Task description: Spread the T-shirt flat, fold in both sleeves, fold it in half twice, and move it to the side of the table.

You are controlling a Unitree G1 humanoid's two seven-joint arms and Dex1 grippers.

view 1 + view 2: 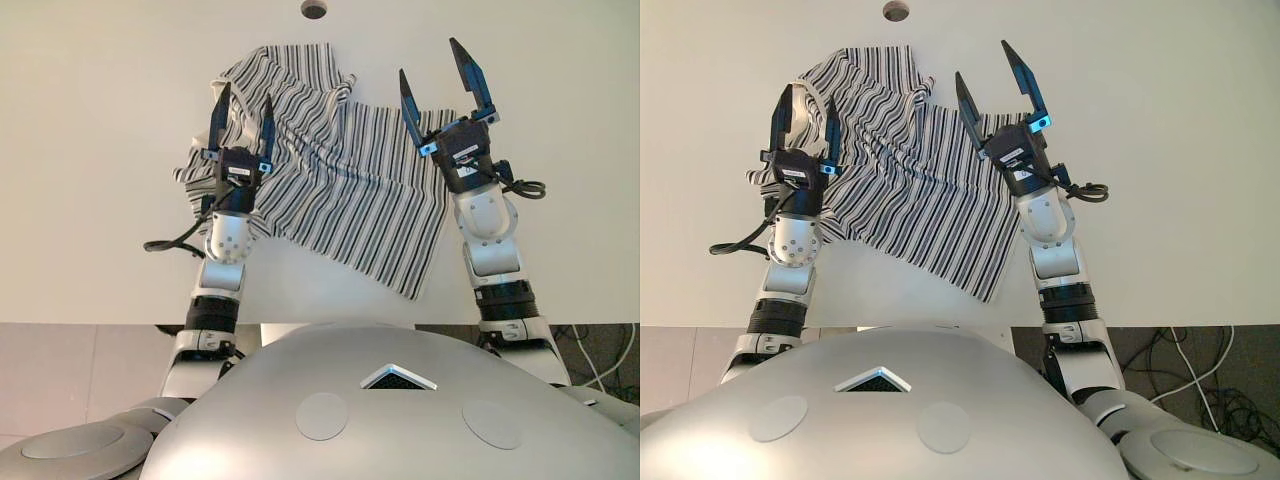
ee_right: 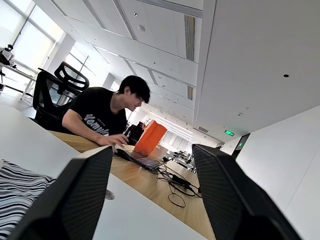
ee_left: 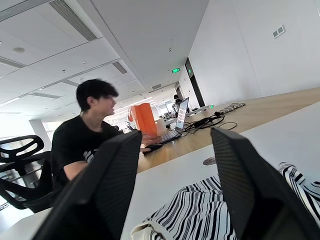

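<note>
Left eye view shows you both hands spread wide and holding nothing, with the rumpled striped T-shirt [image 1: 340, 190] lying on the white tabletop [image 1: 120, 80] beneath and between them, your left hand [image 1: 245, 100] over one edge and your right hand [image 1: 428, 62] over the other.

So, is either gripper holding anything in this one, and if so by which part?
Nothing is held. The left gripper and right gripper are both open, with nothing between their fingers; the striped T-shirt lies loose on the table.
</note>
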